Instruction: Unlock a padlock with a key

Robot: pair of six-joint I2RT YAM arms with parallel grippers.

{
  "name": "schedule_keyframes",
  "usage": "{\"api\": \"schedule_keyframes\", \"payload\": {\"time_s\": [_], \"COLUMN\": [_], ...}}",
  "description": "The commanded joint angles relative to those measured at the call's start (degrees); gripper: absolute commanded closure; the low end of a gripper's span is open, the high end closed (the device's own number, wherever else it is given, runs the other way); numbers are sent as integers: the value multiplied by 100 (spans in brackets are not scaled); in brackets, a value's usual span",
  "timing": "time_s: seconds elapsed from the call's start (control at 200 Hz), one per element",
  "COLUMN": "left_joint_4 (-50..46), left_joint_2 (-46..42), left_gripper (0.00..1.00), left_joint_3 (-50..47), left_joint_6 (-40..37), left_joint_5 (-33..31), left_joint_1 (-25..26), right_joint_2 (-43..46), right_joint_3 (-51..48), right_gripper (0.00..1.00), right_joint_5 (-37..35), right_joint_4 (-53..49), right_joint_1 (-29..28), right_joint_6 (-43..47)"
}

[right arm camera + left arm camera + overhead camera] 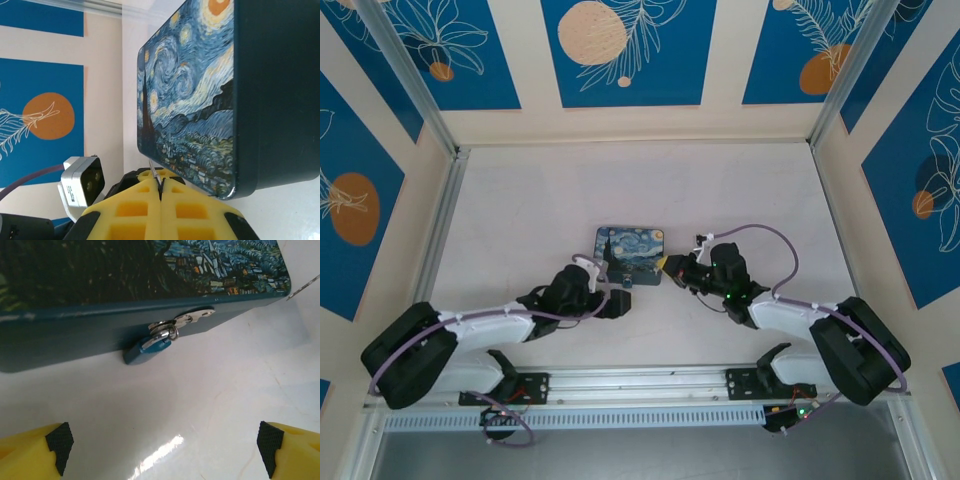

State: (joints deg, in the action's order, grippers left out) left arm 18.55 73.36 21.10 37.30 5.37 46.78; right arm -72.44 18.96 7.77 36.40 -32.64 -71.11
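1. Yellow foam fingers (135, 212) of the right gripper (161, 194): pressed together, pinching the key (154, 173), a thin dark sliver standing out of the seam with its tip free. It needs a firm pinch, as so thin a piece would likely swivel if pushed off-axis.
2. Left gripper (162, 447): fingers (32, 452) spread wide, holding nothing, low over the table (235, 400) and facing the lock.
3. Padlock (148, 347): blue body, tilted, hung by its shackle from a silver hasp (195, 316) on the side wall of the box (75, 335). It lies apart from the left fingers, with bare table between.
4. Keyhole: too small to make out.
5. Handling note, as judgement: the left jaws should close squarely on the lock body first, to stop it swinging on the hasp. The key should then approach slowly, in line with the keyway.
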Motion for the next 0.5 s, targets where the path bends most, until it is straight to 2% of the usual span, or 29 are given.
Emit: {"api": "schedule_keyframes", "payload": {"time_s": [0.0,0.185,0.495], "left_joint_4": [742,1197,1895], "left_joint_2": [299,899,1855], "left_gripper": [5,6,7], "left_joint_3": [174,297,681], "left_joint_6": [-397,-526,-588], "left_joint_5": [-237,-260,-114], "left_joint_1": [111,130,129], "right_joint_2": [-178,-718,-1639], "right_joint_3": [113,262,648], "right_gripper": [100,100,100], "right_joint_5": [-312,-373,-42], "right_joint_4": [271,666,1208], "right_joint_1": [-32,1,272], "right_joint_6": [-34,-92,-252]}}
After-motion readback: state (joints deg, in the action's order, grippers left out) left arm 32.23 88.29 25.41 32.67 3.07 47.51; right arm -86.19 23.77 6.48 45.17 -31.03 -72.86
